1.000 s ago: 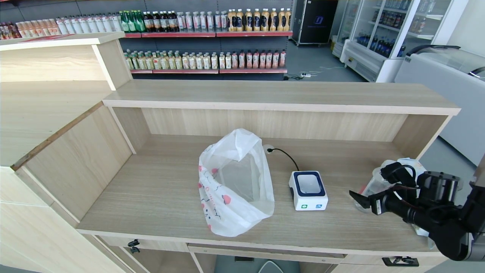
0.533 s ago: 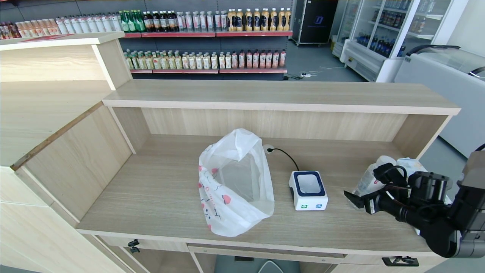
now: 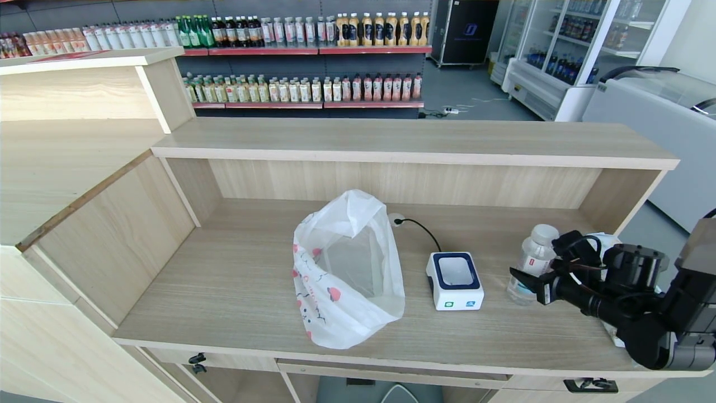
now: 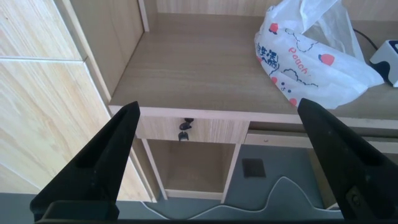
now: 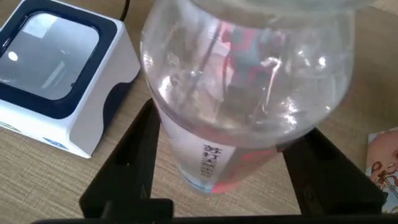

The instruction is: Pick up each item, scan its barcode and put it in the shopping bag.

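Note:
A clear water bottle (image 3: 532,262) with a white cap and a red-and-white label stands upright on the counter, right of the scanner (image 3: 454,280). My right gripper (image 3: 526,281) is shut on the bottle's lower half, one finger on each side, as the right wrist view shows around the bottle (image 5: 249,106) with the gripper (image 5: 224,180) and the scanner (image 5: 56,93) just beside it. The white shopping bag (image 3: 347,274) with red prints stands open-mouthed left of the scanner. My left gripper (image 4: 214,162) hangs open in front of the counter's front edge, near the bag (image 4: 311,56).
A white packet (image 3: 608,240) lies behind the right arm near the counter's right wall, its corner showing beside the bottle (image 5: 384,163). The scanner's black cable (image 3: 419,226) runs to the back wall. The wooden counter (image 3: 224,280) has side walls and a raised shelf behind.
The bottle was leaning behind the right gripper and now stands upright. The right gripper has shifted slightly toward the scanner. The left arm's view has no earlier frame.

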Tool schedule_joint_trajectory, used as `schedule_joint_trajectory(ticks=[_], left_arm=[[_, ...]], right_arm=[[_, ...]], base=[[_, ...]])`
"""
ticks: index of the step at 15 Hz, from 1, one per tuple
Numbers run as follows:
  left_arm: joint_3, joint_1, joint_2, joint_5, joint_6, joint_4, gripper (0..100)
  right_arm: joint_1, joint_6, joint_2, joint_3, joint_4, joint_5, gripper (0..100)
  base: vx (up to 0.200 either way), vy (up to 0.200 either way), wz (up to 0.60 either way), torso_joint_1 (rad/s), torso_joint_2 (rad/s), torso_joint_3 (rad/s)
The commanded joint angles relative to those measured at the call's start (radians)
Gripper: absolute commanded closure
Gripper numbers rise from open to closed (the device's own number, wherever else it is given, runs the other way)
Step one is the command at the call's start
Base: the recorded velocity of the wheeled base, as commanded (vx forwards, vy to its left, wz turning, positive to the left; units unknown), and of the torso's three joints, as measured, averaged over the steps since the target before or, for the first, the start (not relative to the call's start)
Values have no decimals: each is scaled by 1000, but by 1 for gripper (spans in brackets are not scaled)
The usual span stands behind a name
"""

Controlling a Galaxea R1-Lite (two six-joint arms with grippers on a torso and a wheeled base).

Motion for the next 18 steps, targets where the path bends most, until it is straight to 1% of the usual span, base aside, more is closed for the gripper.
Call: schedule_joint_trajectory(ticks=[1, 5, 8, 10, 12, 13, 14, 15, 17, 18], left_arm=[[0, -1, 1, 0, 0, 0, 0], [0, -1, 1, 0, 0, 0, 0], [0, -1, 1, 0, 0, 0, 0], [0, -1, 1, 0, 0, 0, 0], [0, -1, 1, 0, 0, 0, 0], [0, -1, 1, 0, 0, 0, 0], [0, -1, 1, 0, 0, 0, 0], [0, -1, 1, 0, 0, 0, 0], [0, 1, 1, 0, 0, 0, 0], [0, 1, 1, 0, 0, 0, 0]], right_arm=[[0, 0, -6, -15, 2, 4, 100], [2, 50, -21, -54, 4, 25, 100], [2, 53, -52, -58, 15, 21, 100], [11, 213, -221, -78, 159, 156, 100], [13, 322, -373, -140, 369, 274, 100], [13, 394, -462, -190, 489, 384, 100], [13, 500, -560, -272, 616, 522, 100], [16, 593, -617, -336, 668, 597, 100], [48, 761, -683, -442, 677, 715, 100], [56, 850, -712, -485, 676, 794, 100]], base=[[0, 0, 0, 0, 0, 0], [0, 0, 0, 0, 0, 0], [0, 0, 0, 0, 0, 0], [0, 0, 0, 0, 0, 0], [0, 0, 0, 0, 0, 0], [0, 0, 0, 0, 0, 0], [0, 0, 0, 0, 0, 0], [0, 0, 0, 0, 0, 0], [0, 0, 0, 0, 0, 0], [0, 0, 0, 0, 0, 0]])
